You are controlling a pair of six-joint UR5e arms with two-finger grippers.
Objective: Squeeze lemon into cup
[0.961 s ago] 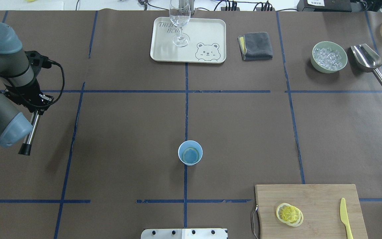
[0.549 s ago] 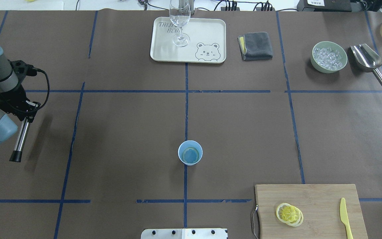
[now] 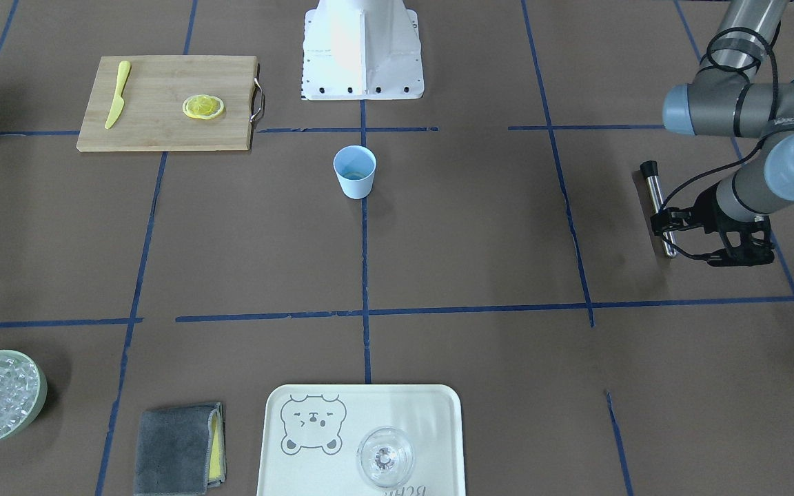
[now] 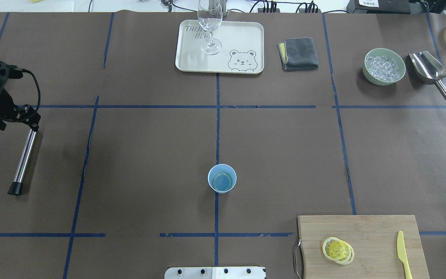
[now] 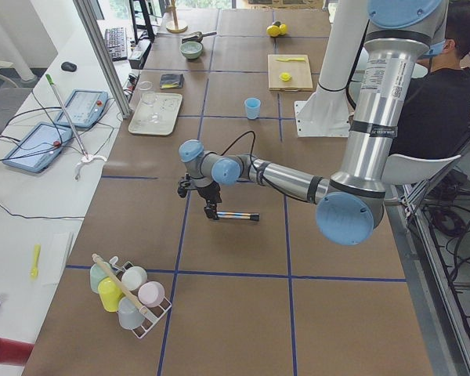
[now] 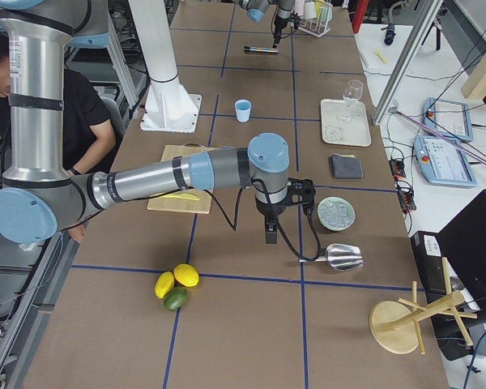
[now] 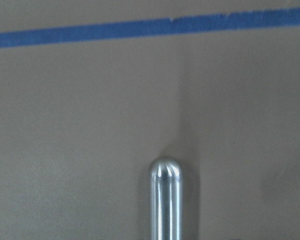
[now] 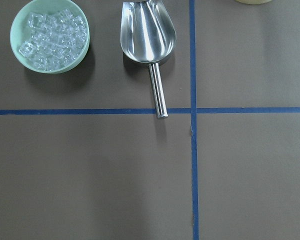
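Note:
The lemon [image 4: 338,250] is a round yellow cut piece lying on the wooden cutting board [image 4: 378,230] at the front right; it also shows in the front view [image 3: 203,106]. The light-blue cup [image 4: 222,178] stands upright at the table's middle, also in the front view [image 3: 355,172]. My left gripper [image 4: 31,124] is far left of the cup, open above one end of a steel rod [image 4: 23,159] with a black tip that lies low on the table. My right gripper [image 6: 271,235] hovers near the ice bowl, far from the lemon; I cannot tell if it is open or shut.
A yellow knife [image 4: 403,254] lies on the board's right side. A pale green bowl of ice [image 4: 385,66] and a steel scoop [image 4: 428,68] sit at the back right. A grey cloth [image 4: 298,53] and a tray [image 4: 246,38] with a clear glass [image 4: 210,27] are at the back.
My left arm has moved slightly left and let go of the steel rod, which now lies on the table. The cup and lemon have not moved.

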